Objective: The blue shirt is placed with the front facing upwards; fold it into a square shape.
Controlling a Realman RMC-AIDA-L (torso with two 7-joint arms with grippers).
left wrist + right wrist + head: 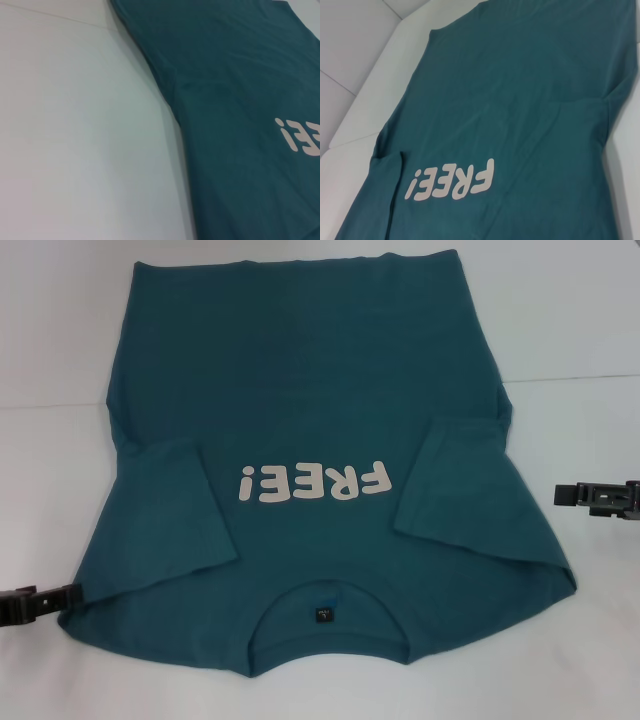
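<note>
blue shirt (310,390): "FREE!" face-up, sleeves folded inward | left gripper (40,603), right gripper (597,495): state unclear

Lab-like setup, plain white table (60,360)

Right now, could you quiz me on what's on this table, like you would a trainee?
1. True or false: both sleeves of the shirt are folded inward over the body.
2. Which end of the shirt lies nearest the robot? A) the hem B) the collar C) a side seam
3. Fill in: the left gripper sits at the shirt's near ____ corner, while the right gripper is off the cloth, over the table.

Key:
1. True: each sleeve lies flat on the chest, either side of the lettering.
2. B: the collar, with its tag, is at the near edge.
3. Left.
</note>
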